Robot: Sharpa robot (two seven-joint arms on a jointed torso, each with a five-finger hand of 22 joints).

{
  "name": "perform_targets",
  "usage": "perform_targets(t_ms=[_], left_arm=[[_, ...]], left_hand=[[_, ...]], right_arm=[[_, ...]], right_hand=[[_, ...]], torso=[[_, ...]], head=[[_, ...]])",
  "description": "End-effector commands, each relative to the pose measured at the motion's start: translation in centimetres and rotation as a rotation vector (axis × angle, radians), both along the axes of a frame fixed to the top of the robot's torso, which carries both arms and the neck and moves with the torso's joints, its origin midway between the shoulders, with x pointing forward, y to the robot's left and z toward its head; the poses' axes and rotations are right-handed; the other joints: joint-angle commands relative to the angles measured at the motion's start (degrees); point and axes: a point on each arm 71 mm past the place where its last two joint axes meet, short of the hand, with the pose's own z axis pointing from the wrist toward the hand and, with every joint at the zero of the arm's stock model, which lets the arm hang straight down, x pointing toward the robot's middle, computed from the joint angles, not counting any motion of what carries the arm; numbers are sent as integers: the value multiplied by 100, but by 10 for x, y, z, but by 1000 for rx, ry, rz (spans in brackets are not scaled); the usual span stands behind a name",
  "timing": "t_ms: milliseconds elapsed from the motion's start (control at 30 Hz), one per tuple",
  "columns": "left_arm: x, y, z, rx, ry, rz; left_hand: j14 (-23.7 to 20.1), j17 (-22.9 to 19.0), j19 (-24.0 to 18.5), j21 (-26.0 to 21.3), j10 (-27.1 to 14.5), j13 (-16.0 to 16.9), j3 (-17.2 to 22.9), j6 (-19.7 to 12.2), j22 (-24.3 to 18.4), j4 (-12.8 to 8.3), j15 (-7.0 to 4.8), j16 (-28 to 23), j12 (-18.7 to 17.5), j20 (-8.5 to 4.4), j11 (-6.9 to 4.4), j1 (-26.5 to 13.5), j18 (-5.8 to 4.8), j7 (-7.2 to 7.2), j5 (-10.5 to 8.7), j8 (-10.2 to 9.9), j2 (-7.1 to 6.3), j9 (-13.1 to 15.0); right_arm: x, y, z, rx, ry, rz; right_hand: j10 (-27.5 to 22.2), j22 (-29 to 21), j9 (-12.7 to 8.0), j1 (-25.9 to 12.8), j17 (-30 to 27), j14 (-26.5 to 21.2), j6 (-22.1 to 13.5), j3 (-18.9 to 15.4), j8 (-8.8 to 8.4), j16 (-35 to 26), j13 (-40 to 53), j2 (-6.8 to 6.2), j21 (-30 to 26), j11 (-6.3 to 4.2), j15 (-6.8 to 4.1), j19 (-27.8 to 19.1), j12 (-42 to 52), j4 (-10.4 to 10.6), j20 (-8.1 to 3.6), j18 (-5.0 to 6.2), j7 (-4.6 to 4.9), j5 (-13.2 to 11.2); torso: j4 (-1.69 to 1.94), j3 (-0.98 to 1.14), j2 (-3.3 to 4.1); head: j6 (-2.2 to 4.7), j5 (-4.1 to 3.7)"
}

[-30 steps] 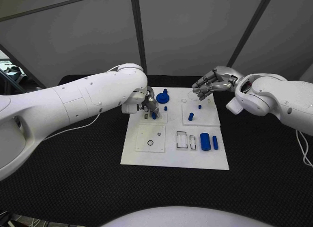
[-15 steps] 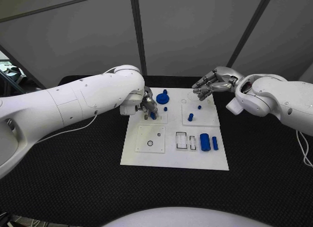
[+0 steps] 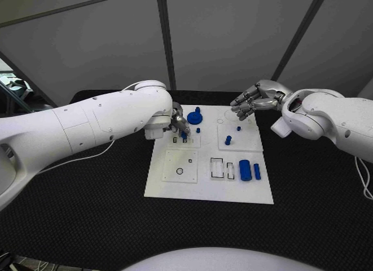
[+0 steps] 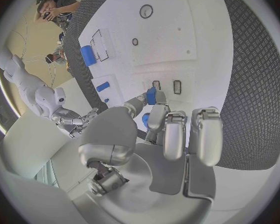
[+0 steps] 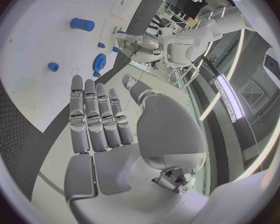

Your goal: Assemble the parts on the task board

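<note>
The white task board (image 3: pixel 204 186) lies mid-table. My left hand (image 3: pixel 176 125) hovers low over the board's far left part and pinches a small blue part (image 4: pixel 151 95) between thumb and finger, right beside two small rectangular slots (image 4: pixel 177 86). My right hand (image 3: pixel 251 101) hangs above the board's far right corner, fingers extended and apart (image 5: pixel 96 117), holding nothing. A blue gear (image 3: pixel 193 117) stands at the board's far edge. Small blue pegs (image 3: pixel 228 139) stand in the far right plate. A blue cylinder (image 3: pixel 245 169) and a slimmer blue bar (image 3: pixel 257 170) lie at the right.
Two empty rectangular recesses (image 3: pixel 216 167) sit left of the blue cylinder, and a small ring hole (image 3: pixel 180 170) marks the near left plate. Black textured table (image 3: pixel 88 214) surrounds the board. Grey panels stand behind the table.
My left arm has shifted a little, while its hand stays over the slots with the blue part in its pinch. The right hand has barely moved.
</note>
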Motion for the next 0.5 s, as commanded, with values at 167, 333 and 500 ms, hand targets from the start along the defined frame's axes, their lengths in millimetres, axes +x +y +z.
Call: perform_targets(t_ms=[167, 333, 500], left_arm=[[1, 2, 1, 16, -40, 32], [1, 3, 0, 25, -37, 30], [2, 3, -1, 38, -39, 23]], left_hand=[[594, 1506, 500, 42, 57, 12, 461, 42, 1333, -429, -23, 13, 17, -39, -1, 226, -244, -11, 38, 39, 186, 10], [594, 1506, 500, 42, 57, 12, 461, 42, 1333, -429, -23, 13, 17, -39, -1, 226, -244, -11, 38, 39, 186, 10], [594, 1506, 500, 42, 57, 12, 461, 42, 1333, -429, -23, 13, 17, -39, -1, 226, -244, -11, 38, 39, 186, 10]], right_arm=[[-1, 1, 2, 5, -4, 10], [-1, 1, 2, 4, -4, 9], [-1, 1, 2, 4, -4, 10]], right_hand=[[-45, -6, -2, -20, -6, -36, -14, -39, -16, -10, 4, 27, -26, -4, -8, 48, -13, -4, -6, 19, 27, 32], [-45, -6, -2, -20, -6, -36, -14, -39, -16, -10, 4, 27, -26, -4, -8, 48, -13, -4, -6, 19, 27, 32], [-46, -12, -2, -22, -11, -36, -13, -43, -14, -9, 5, 32, -33, -3, -8, 53, -12, -3, -5, 19, 27, 33]], torso=[[-12, 0, 7], [-14, 4, 6], [-14, 1, 6]], head=[[-9, 4], [-15, 5], [-22, -2]])
